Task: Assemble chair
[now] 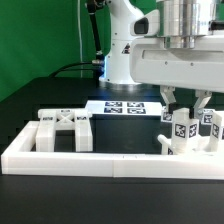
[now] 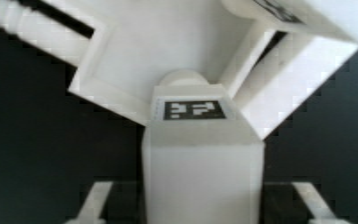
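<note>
In the exterior view my gripper (image 1: 186, 108) hangs over a cluster of white tagged chair pieces (image 1: 192, 130) at the right, just behind the border wall. In the wrist view a long white chair piece (image 2: 202, 150) with a square tag (image 2: 194, 109) runs straight between my fingers (image 2: 105, 200). The gripper (image 2: 202, 208) is shut on that piece. A wider white chair panel (image 2: 149, 55) lies beyond it, tilted. The X-braced frame (image 1: 62, 128) rests apart at the exterior view's left.
A long low white border wall (image 1: 100, 160) runs along the front of the black table. The marker board (image 1: 125, 108) lies flat behind the pieces, in front of the robot base (image 1: 120, 50). A green backdrop stands at the rear.
</note>
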Available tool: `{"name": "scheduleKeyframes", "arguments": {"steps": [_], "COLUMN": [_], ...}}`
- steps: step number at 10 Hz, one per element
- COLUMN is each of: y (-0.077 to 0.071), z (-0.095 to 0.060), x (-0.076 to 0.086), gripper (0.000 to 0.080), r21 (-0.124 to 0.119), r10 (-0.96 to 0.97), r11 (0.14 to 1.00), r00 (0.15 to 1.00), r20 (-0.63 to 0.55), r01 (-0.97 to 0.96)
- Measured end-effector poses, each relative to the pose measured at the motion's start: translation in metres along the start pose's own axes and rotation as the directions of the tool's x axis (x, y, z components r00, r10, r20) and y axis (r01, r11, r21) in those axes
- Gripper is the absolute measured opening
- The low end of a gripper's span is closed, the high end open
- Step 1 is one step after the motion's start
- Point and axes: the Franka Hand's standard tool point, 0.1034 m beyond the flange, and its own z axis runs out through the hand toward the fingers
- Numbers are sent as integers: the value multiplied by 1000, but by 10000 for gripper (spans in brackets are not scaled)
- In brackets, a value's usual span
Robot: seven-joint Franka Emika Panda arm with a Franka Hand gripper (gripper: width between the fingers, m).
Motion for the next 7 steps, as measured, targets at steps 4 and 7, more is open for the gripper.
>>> {"name": "scheduleKeyframes", "arguments": {"steps": [4,7], "y": [2,2], "z": [0,0], "x": [2,2], "gripper": [290,291], "r21": [3,3], "r10": [315,381], "r11": [949,924], "r00": [949,924], "r20": [8,8], "r01": [-315,-381]}}
